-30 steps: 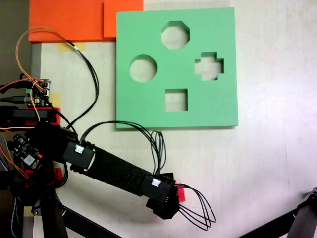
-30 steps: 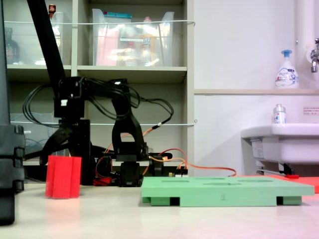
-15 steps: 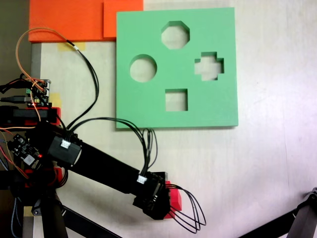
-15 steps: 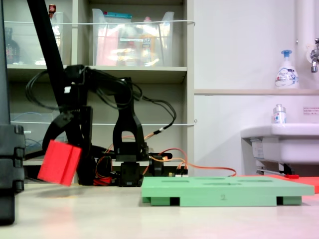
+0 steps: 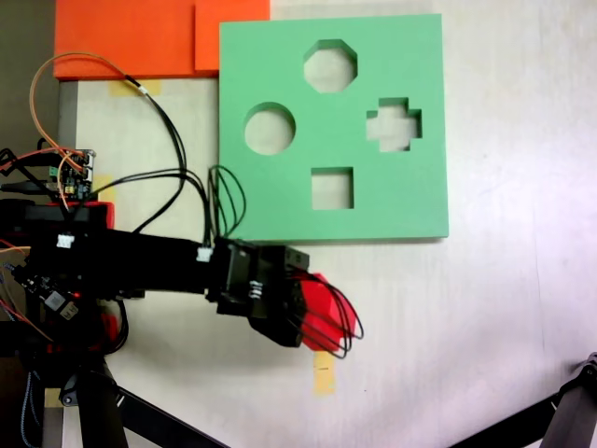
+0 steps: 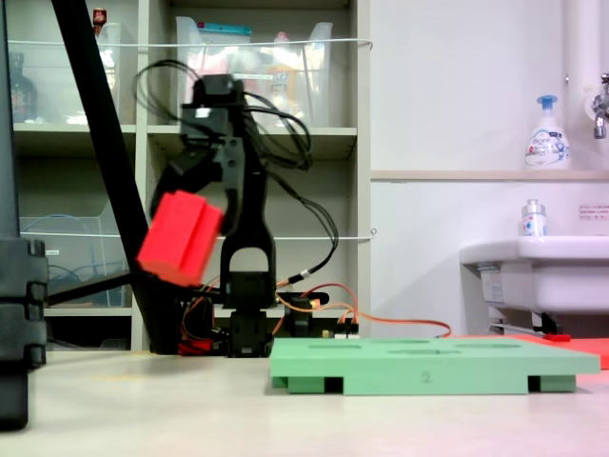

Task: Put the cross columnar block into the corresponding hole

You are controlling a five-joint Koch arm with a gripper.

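Cross columnar block [image 6: 180,238] — tilted, lifted off the table, clamped in the gripper [image 6: 190,205], beside green board [image 5: 333,126].

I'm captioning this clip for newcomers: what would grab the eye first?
The bright red cross columnar block stands out: held tilted in the end effector, well above the table in a fixed view. Next comes the green foam board, lying flat with four cutouts; its plus-shaped hole sits toward the right edge in a fixed view from above, and is empty.
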